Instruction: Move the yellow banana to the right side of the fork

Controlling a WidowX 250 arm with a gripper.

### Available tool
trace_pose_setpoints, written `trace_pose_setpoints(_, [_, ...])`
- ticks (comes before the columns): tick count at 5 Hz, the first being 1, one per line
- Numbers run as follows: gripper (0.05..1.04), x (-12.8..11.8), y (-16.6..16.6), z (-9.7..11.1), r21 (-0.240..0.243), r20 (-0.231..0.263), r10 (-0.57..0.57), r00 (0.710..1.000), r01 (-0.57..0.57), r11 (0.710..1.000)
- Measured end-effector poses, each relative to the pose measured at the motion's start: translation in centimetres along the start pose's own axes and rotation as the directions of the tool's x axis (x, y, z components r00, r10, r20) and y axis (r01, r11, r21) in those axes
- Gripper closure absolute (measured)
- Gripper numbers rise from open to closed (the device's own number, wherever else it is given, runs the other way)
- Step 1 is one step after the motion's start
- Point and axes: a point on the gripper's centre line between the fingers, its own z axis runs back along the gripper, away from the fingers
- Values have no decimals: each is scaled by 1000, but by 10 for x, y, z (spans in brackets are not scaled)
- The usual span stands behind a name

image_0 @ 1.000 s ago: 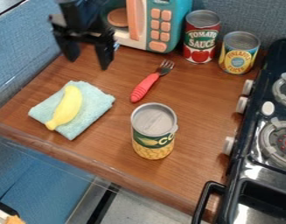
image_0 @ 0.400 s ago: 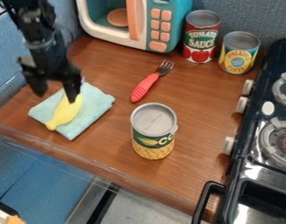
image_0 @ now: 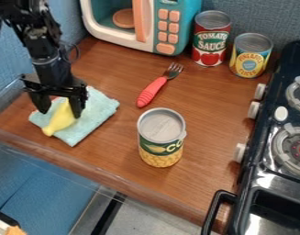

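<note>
Banana (image_0: 61,119) lies at a slant on a folded light-blue cloth (image_0: 97,114), at the left of the desk (image_0: 115,153) in the camera view and left of the red-handled fork (image_0: 153,90). Gripper (image_0: 60,113) is over the cloth, pointing down. Fingers stand well apart, one on each side of the banana's upper part; no hold is evident. Whether the finger nearer the fork touches the peel cannot be determined.

Step in hand, as judged: closing on the banana; transfer outstanding.

Hazards assessed:

1. Cloth pick-up. The fabric is soft and directly beneath the load. Fingers set too low could pinch a fold and drag it along with the banana.

2. Slip or swing. The straddle is towards one end, so the lower end could droop or pivot on lifting. A smooth, curved surface could also roll out of an uneven squeeze.

3. Collision in transit. The fork lies on the way across and the corn can (image_0: 161,137) stands just below it. A low carry could shift the fork or topple the can.

4. Misplacement. Release too early could leave the banana on the fork; overshoot could bring it against the knobs of the stove (image_0: 262,179).
</note>
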Motion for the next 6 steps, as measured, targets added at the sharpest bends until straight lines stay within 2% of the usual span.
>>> trace_pose_setpoints(1, [409,-2,-2,-2,-7,1,-10,1000,10,1000])
trace_pose_setpoints(2, [553,-2,-4,-2,1,0,-5,1000,5,1000])
trace_pose_setpoints(3, [553,-3,-11,-2,-7,-9,-15,1000,15,1000])
trace_pose_setpoints(4, [553,16,-34,23,-65,35,-37,999,39,997])
trace_pose_setpoints(5, [553,43,-77,56,-106,118,-106,987,118,987])
trace_pose_setpoints(6, [553,60,-119,70,-134,167,-166,972,190,973])
